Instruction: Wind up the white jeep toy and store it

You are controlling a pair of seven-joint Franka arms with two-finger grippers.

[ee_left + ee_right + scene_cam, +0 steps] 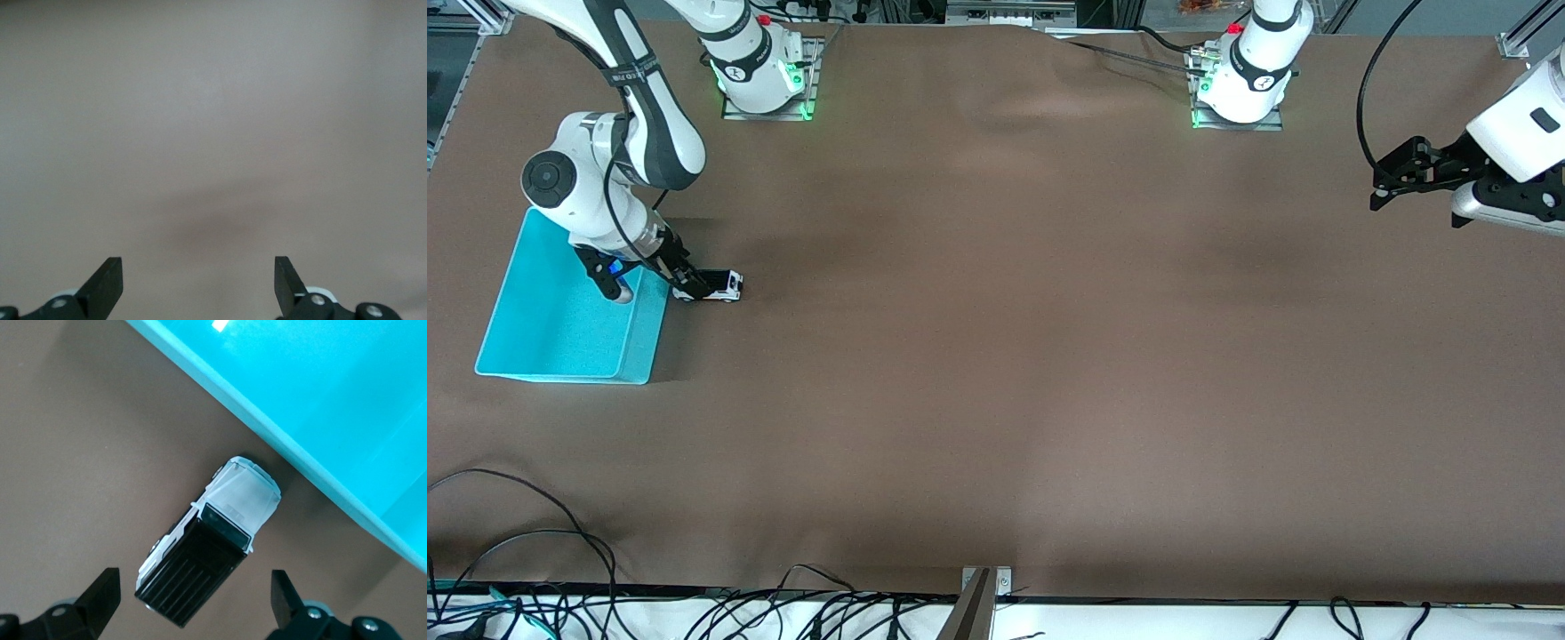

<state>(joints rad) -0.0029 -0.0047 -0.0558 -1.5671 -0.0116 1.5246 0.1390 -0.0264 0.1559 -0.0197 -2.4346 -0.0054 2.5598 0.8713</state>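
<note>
1. Counter [996, 356]: brown, carries bin and jeep.
2. Bin [560, 320]: turquoise, at the right arm's end.
3. Left gripper [199, 287]: open wide, empty, waits over bare counter.
4. Right gripper [193, 603]: open, low over the jeep, fingers either side, not touching.
5. Jeep [210, 537]: on the counter just beside the bin's wall.

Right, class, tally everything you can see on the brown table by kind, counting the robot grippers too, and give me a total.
Toy cars: 1, the white jeep toy, on the table beside the bin.
Bins: 1, the turquoise bin.
Grippers: 2, the right gripper, jaws open over the jeep, and the left gripper, jaws open, waiting over bare table.
Total: 4
</note>
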